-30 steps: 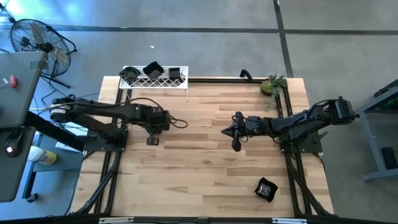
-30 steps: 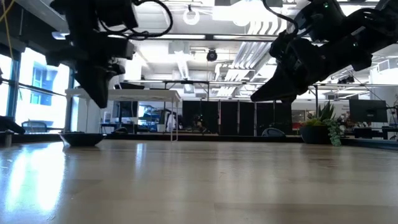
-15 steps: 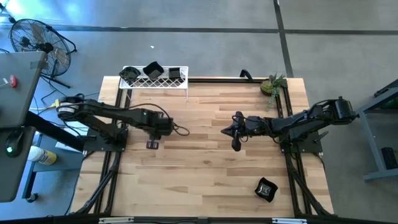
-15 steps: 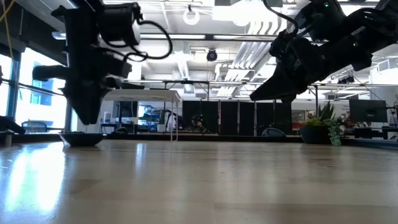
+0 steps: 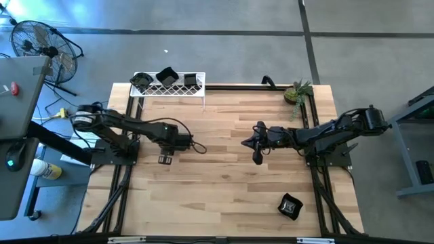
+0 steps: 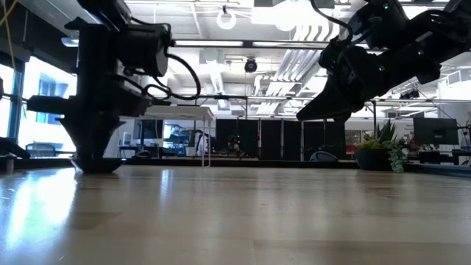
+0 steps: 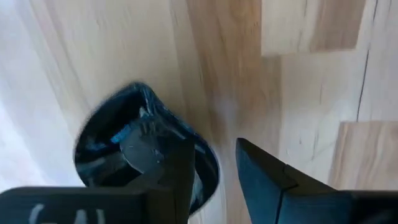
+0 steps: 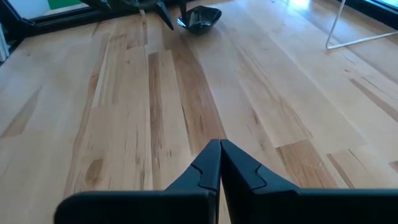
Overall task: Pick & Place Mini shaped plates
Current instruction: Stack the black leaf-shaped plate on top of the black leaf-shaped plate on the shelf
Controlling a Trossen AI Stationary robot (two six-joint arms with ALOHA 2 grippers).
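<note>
A small round glossy black plate [image 7: 124, 146] lies on the wooden table left of the middle [image 5: 165, 160]. My left gripper [image 7: 214, 168] is down at it, pointing down and open. One finger stands over the plate's inside and the other outside its rim. In the low view the gripper reaches down to the plate [image 6: 96, 165]. My right gripper [image 5: 258, 154] hangs shut and holding nothing above the table's middle [image 8: 220, 149]. A second black plate [image 5: 290, 206] rests near the front right corner. My left gripper comes at the plate's rim [image 7: 208, 174] from above, with that rim between its two fingers. The plate lies flat on the table. I cannot tell whether either finger touches it.
A white wire rack [image 5: 183, 93] stands at the far left edge, with up to three black dishes [image 5: 166, 74] on top. A small green plant [image 5: 297, 91] sits at the far right corner. Bare wood lies between the two arms.
My left gripper has gone down onto the round plate and a little toward the table's near edge. The plate has stayed where it was.
</note>
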